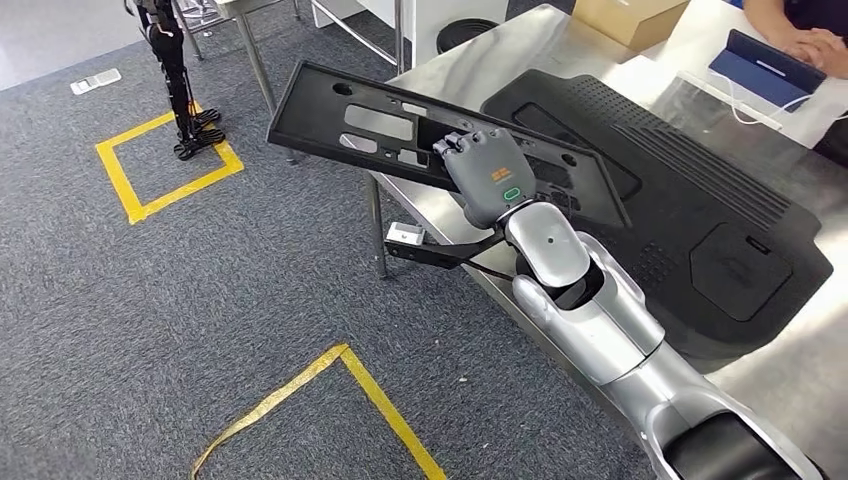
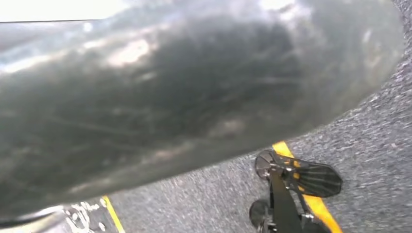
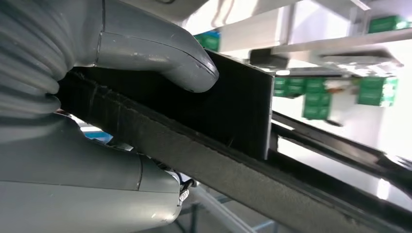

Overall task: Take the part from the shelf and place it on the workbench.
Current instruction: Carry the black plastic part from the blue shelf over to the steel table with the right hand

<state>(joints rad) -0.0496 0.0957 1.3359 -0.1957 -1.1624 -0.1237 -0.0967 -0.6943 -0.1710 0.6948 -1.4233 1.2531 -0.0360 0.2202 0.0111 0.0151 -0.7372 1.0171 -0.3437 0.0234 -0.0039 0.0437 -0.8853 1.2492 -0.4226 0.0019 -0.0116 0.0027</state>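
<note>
Right hand (image 1: 487, 172) grips the stiff, light-looking part (image 1: 380, 125) mid-edge over the workbench (image 1: 480, 60); left-hand fingers cannot be judged.

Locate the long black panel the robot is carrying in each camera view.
Head view: the long flat black plastic panel with cut-outs sits upper centre, held by the right hand over the steel workbench edge.
Left wrist view: not in it.
Right wrist view: panel crosses the middle, under the thumb.
Shared landmark: right hand.

Flat black perforated part (image 1: 380, 125) tilted over workbench (image 1: 520, 50) edge.
</note>
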